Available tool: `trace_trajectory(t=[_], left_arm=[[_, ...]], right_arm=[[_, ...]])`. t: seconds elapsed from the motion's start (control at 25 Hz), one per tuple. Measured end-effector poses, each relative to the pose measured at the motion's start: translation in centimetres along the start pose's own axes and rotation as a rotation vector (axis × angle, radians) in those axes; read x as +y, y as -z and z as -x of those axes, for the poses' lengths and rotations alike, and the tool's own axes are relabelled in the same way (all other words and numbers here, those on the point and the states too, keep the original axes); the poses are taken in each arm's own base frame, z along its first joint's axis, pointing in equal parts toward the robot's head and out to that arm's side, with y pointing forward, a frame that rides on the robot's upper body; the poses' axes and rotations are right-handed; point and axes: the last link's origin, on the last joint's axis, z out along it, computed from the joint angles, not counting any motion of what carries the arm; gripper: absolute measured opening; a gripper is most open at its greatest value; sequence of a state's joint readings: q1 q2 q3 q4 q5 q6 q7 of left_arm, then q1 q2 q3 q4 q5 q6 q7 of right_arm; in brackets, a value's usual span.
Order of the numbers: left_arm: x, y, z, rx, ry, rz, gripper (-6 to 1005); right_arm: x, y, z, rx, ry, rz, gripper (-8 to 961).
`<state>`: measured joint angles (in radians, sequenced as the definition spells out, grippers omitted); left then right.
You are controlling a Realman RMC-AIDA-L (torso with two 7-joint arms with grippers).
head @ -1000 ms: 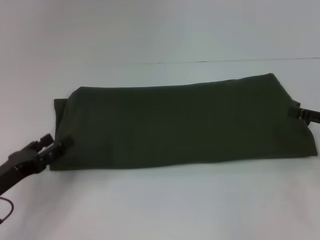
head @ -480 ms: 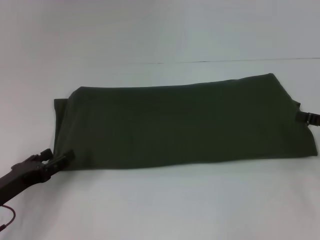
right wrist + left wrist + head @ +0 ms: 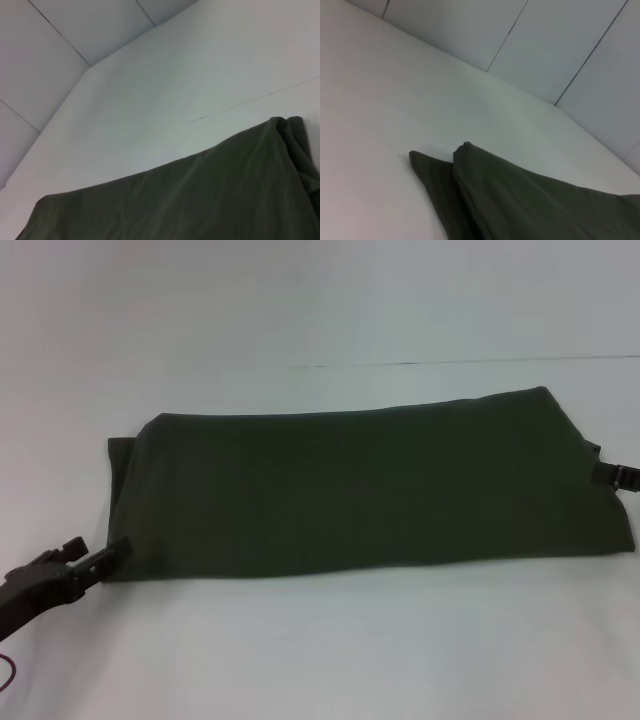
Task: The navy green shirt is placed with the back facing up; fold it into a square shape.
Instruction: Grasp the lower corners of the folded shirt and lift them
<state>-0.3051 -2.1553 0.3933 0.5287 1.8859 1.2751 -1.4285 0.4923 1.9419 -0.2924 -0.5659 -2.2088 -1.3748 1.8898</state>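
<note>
white table (image 3: 320,660) carrying the whole scene, its surface running to a pale panelled wall (image 3: 555,40) behind. navy green shirt (image 3: 370,490), folded into a long horizontal band lying flat on the table, spanning the space between the two claws; its left end shows a second layer sticking out slightly beyond the top layer, seen in the left wrist view as two stacked pointed corners (image 3: 465,170); in the right wrist view the shirt (image 3: 200,200) fills the lower area, with a bunched corner at one edge. left gripper (image 3: 100,558), black, low over the table at the shirt's near-left corner; the shirt extends away from it to the right and farther back; one finger tip lies at the cloth's corner edge, a second prong stands a little apart behind it, so the claw reads as parted and not clamped on fabric, though contact with the hem cannot be judged. right gripper (image 3: 622,476), black, only its tip showing at the frame edge, just beside the shirt's right end, with the shirt stretching leftward from it; whether its fingers are apart or together cannot be told. thin red cable (image 3: 8,675) below the left arm, near the frame corner.
</note>
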Motion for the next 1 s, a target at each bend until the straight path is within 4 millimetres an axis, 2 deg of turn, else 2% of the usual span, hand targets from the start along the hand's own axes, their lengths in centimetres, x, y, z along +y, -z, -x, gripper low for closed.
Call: trace_trajectory(t=[0.72, 0.96, 1.0], left_arm=[[0.68, -0.6, 0.6, -0.046, -0.015, 0.031, 874], [0.4, -0.55, 0.44, -0.043, -0.02, 0.014, 817], [0.38, -0.57, 0.44, -0.044, -0.02, 0.013, 774]], right_arm=[[-0.12, 0.11, -0.11, -0.001, -0.003, -0.005, 704], [-0.17, 0.19, -0.18, -0.001, -0.005, -0.006, 703], [-0.17, 0.18, -0.2, -0.001, -0.005, -0.006, 703]])
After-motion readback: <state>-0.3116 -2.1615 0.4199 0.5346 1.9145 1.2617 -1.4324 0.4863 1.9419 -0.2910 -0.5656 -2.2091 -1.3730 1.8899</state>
